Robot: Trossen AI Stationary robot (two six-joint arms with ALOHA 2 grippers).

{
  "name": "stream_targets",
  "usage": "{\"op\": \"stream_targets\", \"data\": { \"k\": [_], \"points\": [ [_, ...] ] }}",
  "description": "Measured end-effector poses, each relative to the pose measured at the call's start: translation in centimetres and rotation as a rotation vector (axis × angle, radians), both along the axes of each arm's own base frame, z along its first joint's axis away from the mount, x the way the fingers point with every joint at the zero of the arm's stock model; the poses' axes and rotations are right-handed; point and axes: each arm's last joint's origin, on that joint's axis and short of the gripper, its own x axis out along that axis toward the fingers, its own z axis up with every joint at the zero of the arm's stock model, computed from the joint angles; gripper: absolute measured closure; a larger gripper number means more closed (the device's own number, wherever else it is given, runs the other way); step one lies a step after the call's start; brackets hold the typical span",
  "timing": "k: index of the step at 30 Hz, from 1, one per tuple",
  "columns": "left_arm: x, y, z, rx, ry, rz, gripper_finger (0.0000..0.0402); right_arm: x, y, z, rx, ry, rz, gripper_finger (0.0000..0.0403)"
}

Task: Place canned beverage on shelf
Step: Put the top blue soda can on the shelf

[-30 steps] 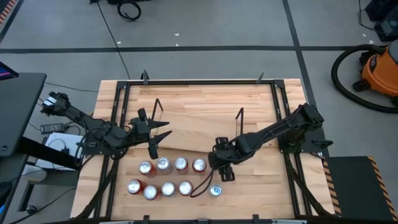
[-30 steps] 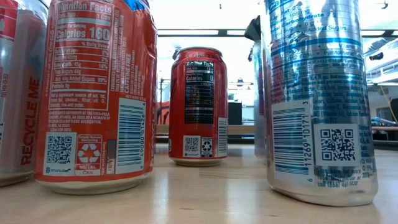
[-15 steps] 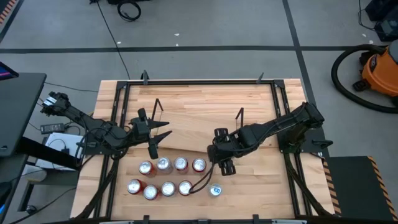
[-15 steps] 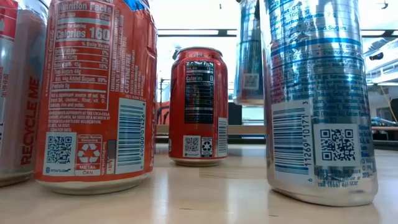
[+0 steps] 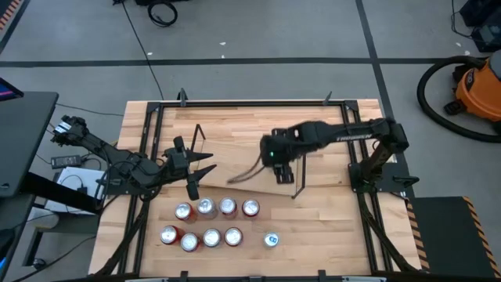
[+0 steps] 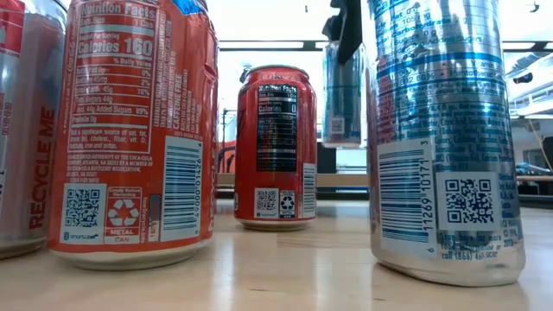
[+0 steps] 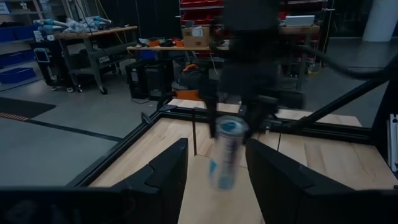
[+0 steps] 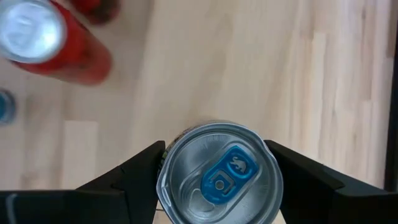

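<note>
1. Hanging above the shelf (image 5: 249, 160), the right gripper (image 5: 275, 159) gripped a slim silver-and-blue can (image 8: 217, 174) between its two fingers (image 8: 140, 171), the can's lid with its blue tab facing the wrist camera.
2. In the low view the same can (image 6: 343, 91) hung clear of the surface, well behind the near row, with the dark gripper (image 6: 343, 26) clamped on its upper part.
3. The left wrist view showed that can (image 7: 225, 152) upright and blurred under the right arm's gripper (image 7: 249, 93).
4. The shelf was a light-wood board on the tabletop (image 5: 329, 227), with thin black wire frames at its short ends, one by the left gripper (image 5: 197, 139) and one beside the right gripper (image 5: 301, 168).
5. The left gripper (image 5: 200, 174) waited over the table's left part, near the shelf's left end, its fingers part open and holding nothing.
6. Nine cans stood on the tabletop in front of the shelf: four in a back row (image 5: 217, 207), four in a front row (image 5: 200, 237), and a lone silver-and-blue can (image 5: 272, 240) off to the right.
7. Close to the low camera stood a red can (image 6: 134, 130) and a tall silver-and-blue can (image 6: 441, 130), with another red can (image 6: 276, 147) farther back between them.
</note>
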Motion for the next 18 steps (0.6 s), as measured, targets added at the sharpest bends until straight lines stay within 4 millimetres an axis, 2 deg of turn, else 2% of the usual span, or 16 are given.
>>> {"op": "stream_targets", "data": {
  "k": [7,18],
  "points": [
    [0.0,0.0,-0.3,-0.028,0.016,0.002,0.023,-1.2,-3.3,-1.1,0.024,0.023,-0.011,0.0137],
    [-0.1,0.0,-0.3,-0.045,0.009,0.001,0.023,-5.2,-5.5,-1.3,0.046,-0.124,0.049,0.0137]
  ]
}}
